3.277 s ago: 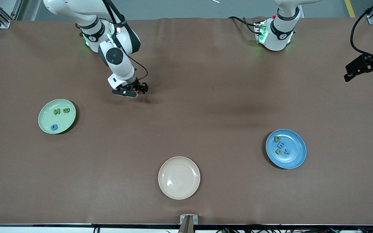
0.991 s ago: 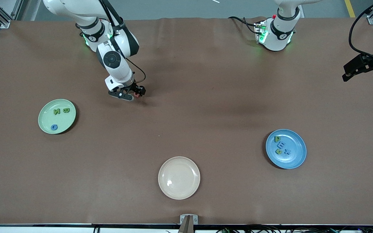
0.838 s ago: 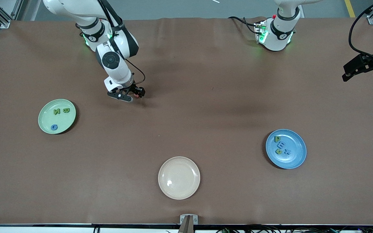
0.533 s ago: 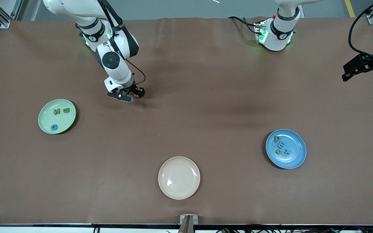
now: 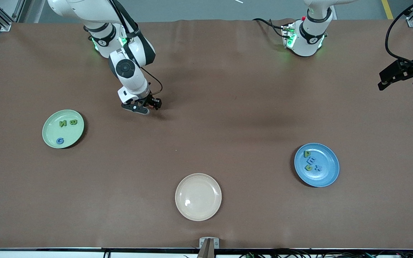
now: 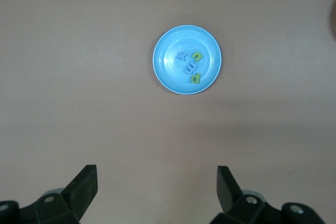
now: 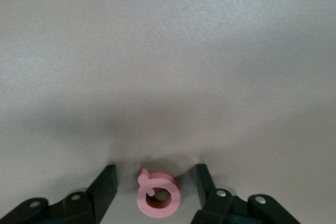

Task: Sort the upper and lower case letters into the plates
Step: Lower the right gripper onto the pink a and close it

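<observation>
Letters are mostly sorted: three lie in the green plate (image 5: pixel 63 129) toward the right arm's end of the table and four in the blue plate (image 5: pixel 316 165) toward the left arm's end. One pink letter (image 7: pixel 158 198) is left on the table, farther from the front camera than the green plate. The right gripper (image 7: pixel 156 199) is low with its fingers apart around that letter, not pinching yet, and the left gripper (image 6: pixel 157 192) waits wide apart and empty, high over the table.

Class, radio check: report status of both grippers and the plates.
Right gripper open, low over table, straddling pink letter. Left gripper open, waiting high above blue plate. Green plate holds three letters, blue four. Nothing in the way.
</observation>
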Robot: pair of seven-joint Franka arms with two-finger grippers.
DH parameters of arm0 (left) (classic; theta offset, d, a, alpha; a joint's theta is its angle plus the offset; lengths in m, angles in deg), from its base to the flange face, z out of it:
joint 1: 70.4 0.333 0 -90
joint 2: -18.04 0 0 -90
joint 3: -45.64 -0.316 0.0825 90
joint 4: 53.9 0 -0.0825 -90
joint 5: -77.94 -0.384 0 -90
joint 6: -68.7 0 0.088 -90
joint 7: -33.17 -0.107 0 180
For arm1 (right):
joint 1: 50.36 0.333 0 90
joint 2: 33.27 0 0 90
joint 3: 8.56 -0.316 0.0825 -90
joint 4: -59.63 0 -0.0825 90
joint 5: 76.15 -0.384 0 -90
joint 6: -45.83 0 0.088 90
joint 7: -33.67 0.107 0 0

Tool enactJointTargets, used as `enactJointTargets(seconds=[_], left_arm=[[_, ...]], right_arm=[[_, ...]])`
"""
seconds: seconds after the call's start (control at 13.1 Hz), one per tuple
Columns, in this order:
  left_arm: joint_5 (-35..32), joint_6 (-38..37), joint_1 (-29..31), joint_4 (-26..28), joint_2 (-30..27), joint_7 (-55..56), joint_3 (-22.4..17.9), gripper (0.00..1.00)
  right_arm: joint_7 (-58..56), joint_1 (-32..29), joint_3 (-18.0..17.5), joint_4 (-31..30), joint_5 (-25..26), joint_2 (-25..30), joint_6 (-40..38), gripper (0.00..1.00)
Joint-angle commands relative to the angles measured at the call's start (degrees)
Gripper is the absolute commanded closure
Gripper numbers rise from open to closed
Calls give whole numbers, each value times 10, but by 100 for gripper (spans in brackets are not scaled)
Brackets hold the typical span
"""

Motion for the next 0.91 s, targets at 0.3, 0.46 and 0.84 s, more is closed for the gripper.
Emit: enactJointTargets(seconds=[0.3, 0.46, 0.84], left_arm=[[12, 2, 2, -6, 1, -11, 0, 0], [12, 2, 2, -7, 1, -11, 1, 0], [12, 2, 3, -7, -1, -13, 0, 0]], right_arm=[[-2, 1, -2, 3, -2, -8, 3, 69], [-2, 1, -2, 3, -2, -8, 3, 79], [0, 2, -4, 4, -2, -5, -1, 88]])
